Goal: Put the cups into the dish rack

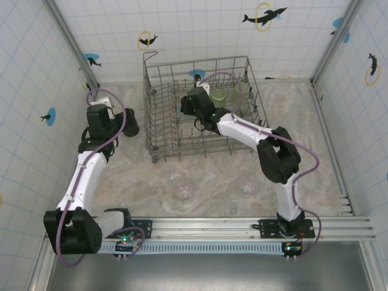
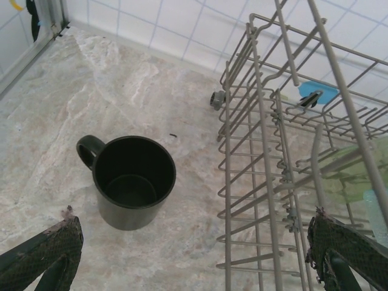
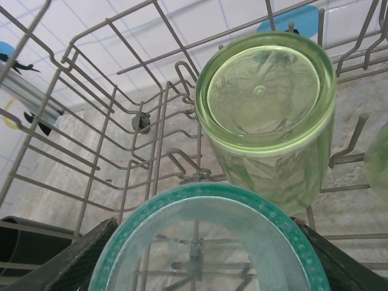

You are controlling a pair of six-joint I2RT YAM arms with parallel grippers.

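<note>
Top external view: the dish rack is sitting at the far side of the table. The right arm is reaching down into it, beside light-green tumblers already loaded. Two clear cups are waiting on the table nearer the arm bases, well apart from the rack. The left arm is stretching toward the rack's left side.

Left wrist view: the left claw is hanging released, its fingers spread wide. The black mug is standing upright on the table ahead of it, just beside the rack's wire wall. The wide spread looks meant to straddle the mug's body.

Right wrist view: the right claw is grasping the teal cup across its width, inside the rack above the tines. One green tumbler is resting mouth down just ahead, likely so it drains, and the teal cup seems bound for the spot next to it.

The table is showing a marbled beige top. White tiled walls with sea-creature stickers are closing in the work area.
</note>
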